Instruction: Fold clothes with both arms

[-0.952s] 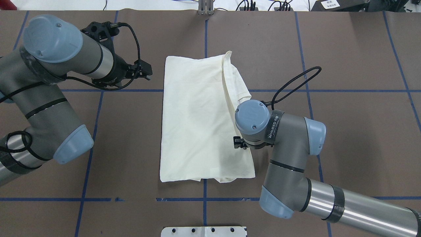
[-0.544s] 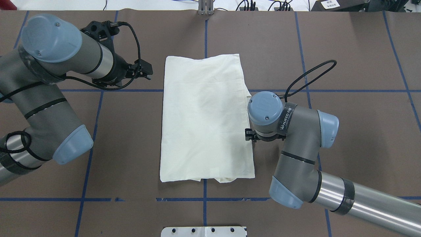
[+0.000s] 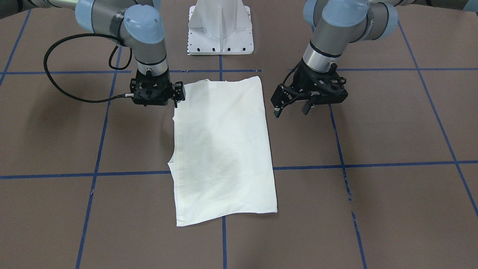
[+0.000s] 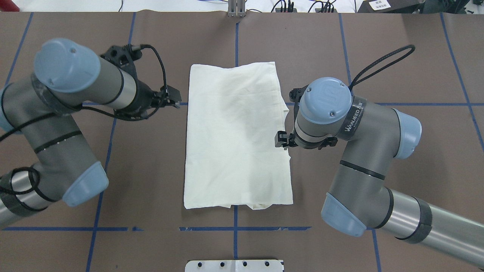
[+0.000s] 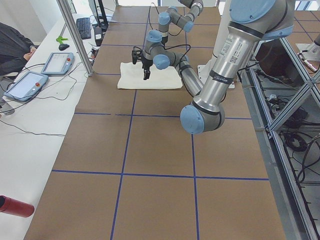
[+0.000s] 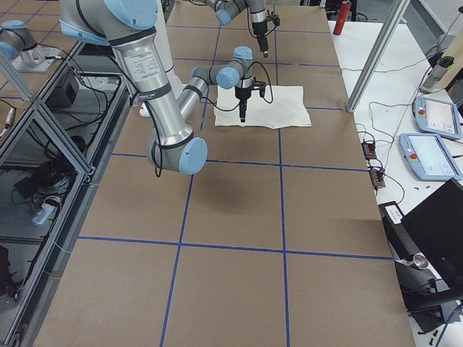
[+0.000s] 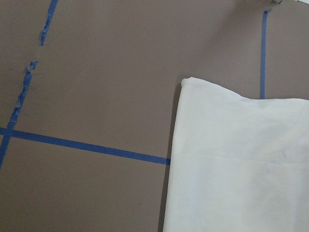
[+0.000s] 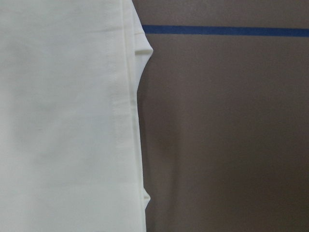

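Observation:
The cream shirt (image 4: pixel 236 136) lies flat as a folded rectangle on the brown table, plain side up, its print hidden. It also shows in the front view (image 3: pixel 220 149). My left gripper (image 4: pixel 172 99) hovers open and empty just beside the shirt's left edge, near the far corner (image 3: pixel 291 109). Its wrist view shows that corner (image 7: pixel 241 164). My right gripper (image 4: pixel 291 142) hangs over the shirt's right edge at mid-length, holding nothing, and its jaws look open (image 3: pixel 158 96). Its wrist view shows the hemmed edge (image 8: pixel 63 121).
Blue tape lines cross the brown table cover. The white pedestal base (image 3: pixel 220 33) stands at the robot's side of the table. A side bench with tablets (image 5: pixel 27 82) and an aluminium post (image 5: pixel 75 35) lies beyond the far edge.
The raised right flap of the shirt has dropped flat. My right gripper moved off to the right, then towards the far side along the edge. My left gripper shifted slightly nearer.

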`<act>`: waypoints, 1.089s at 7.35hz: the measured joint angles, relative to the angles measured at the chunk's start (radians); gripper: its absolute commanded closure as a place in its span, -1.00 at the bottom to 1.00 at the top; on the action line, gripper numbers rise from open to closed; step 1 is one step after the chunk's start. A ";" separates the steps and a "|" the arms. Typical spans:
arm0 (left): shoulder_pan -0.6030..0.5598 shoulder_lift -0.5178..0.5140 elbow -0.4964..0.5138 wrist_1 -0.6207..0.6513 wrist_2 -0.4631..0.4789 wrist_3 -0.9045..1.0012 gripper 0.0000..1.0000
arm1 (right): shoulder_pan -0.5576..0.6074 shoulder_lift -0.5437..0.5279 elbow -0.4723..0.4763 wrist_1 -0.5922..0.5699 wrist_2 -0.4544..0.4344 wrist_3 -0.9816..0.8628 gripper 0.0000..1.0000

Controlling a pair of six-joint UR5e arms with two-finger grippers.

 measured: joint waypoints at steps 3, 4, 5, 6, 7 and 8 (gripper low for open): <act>0.236 0.053 -0.002 -0.130 0.103 -0.394 -0.96 | -0.006 -0.007 0.074 0.011 0.001 0.005 -1.00; 0.301 0.055 -0.002 -0.116 0.152 -0.471 -0.95 | -0.012 -0.012 0.075 0.031 0.000 0.008 -1.00; 0.350 0.053 -0.001 -0.076 0.183 -0.521 -0.93 | -0.016 -0.017 0.075 0.047 -0.002 0.011 -1.00; 0.378 0.054 0.002 -0.038 0.198 -0.544 -0.89 | -0.018 -0.018 0.075 0.054 -0.003 0.011 -1.00; 0.391 0.056 0.007 -0.018 0.203 -0.553 -0.84 | -0.018 -0.018 0.074 0.057 -0.003 0.012 -1.00; 0.396 0.057 0.011 -0.009 0.205 -0.558 -0.67 | -0.018 -0.018 0.074 0.058 -0.003 0.012 -1.00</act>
